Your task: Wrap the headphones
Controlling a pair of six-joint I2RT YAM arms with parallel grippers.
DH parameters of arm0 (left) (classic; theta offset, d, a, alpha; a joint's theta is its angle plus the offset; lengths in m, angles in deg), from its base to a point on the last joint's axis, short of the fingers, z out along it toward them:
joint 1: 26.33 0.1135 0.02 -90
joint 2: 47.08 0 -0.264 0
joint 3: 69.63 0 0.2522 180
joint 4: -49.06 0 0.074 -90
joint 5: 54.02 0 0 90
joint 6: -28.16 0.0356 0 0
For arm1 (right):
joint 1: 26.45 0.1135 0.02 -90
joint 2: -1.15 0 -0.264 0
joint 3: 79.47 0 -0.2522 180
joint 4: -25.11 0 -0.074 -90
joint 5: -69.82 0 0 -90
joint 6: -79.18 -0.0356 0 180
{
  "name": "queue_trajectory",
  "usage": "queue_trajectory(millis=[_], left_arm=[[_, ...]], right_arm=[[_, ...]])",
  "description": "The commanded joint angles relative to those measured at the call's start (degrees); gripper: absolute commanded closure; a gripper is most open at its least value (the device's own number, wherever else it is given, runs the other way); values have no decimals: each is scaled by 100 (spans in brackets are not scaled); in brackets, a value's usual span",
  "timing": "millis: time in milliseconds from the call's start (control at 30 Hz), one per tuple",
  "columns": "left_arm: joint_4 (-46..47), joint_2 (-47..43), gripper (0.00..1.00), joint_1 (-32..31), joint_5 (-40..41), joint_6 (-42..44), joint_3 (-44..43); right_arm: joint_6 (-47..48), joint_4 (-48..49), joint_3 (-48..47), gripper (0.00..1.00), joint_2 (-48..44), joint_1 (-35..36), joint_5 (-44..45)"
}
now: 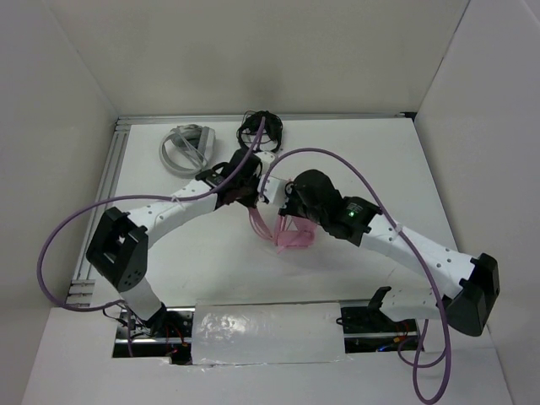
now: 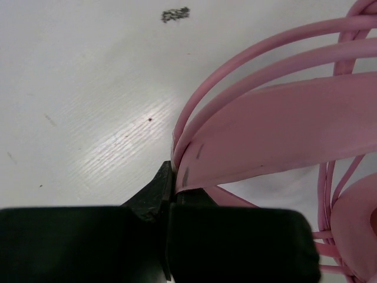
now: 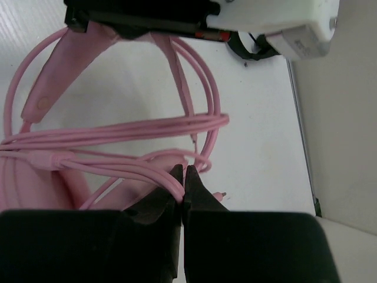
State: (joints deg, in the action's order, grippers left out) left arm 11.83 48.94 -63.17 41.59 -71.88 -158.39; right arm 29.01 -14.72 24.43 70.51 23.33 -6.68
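The pink headphones [image 1: 293,236] hang between both grippers, low over the middle of the table. My left gripper [image 1: 246,201] is shut on the pink headband [image 2: 277,135], pinching its edge at the fingertips [image 2: 164,187]. Loops of thin pink cable [image 2: 247,53] run along the headband, and an ear cup [image 2: 356,218] shows at lower right. My right gripper [image 1: 287,209] is shut on strands of the cable [image 3: 118,132] at its fingertips [image 3: 177,177]. The headband [image 3: 65,71] and the left gripper [image 3: 141,17] show above it. The cable's plug [image 3: 221,194] lies just right of my right gripper.
Black headphones [image 1: 260,129] lie at the back centre and grey-white headphones [image 1: 186,148] at the back left. White walls enclose the table on three sides. Purple robot cables [image 1: 67,228] arc over both arms. The table's right edge [image 3: 297,112] is well away from the grippers.
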Motion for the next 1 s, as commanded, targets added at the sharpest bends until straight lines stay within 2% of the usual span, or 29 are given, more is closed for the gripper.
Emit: queue_trajectory(millis=[0,167,233,367,500,600,800,967], left_arm=[[491,-365,100,-139,-681,714,292],[746,-682,100,-174,-1097,934,522],[808,-805,100,-183,-1263,1143,627],[940,-902,100,-192,-1474,1171,750],[914,-779,100,-183,-1501,1259,724],[852,-630,100,-183,-1580,1303,662],[878,-348,100,-183,-1677,1417,645],[791,91,100,-113,-1712,1426,496]], right_arm=[[332,989,-76,97,-371,-179,-137],[288,893,-41,95,-345,-662,-286],[271,797,-58,94,-327,-837,-671],[-10,953,108,93,-379,-1356,-1760],[-37,700,65,92,-310,-1996,-3568],[-168,664,73,90,-64,-2393,-4309],[-529,708,38,87,515,-2859,-4233],[-1100,918,3,87,894,-2895,-3451]])
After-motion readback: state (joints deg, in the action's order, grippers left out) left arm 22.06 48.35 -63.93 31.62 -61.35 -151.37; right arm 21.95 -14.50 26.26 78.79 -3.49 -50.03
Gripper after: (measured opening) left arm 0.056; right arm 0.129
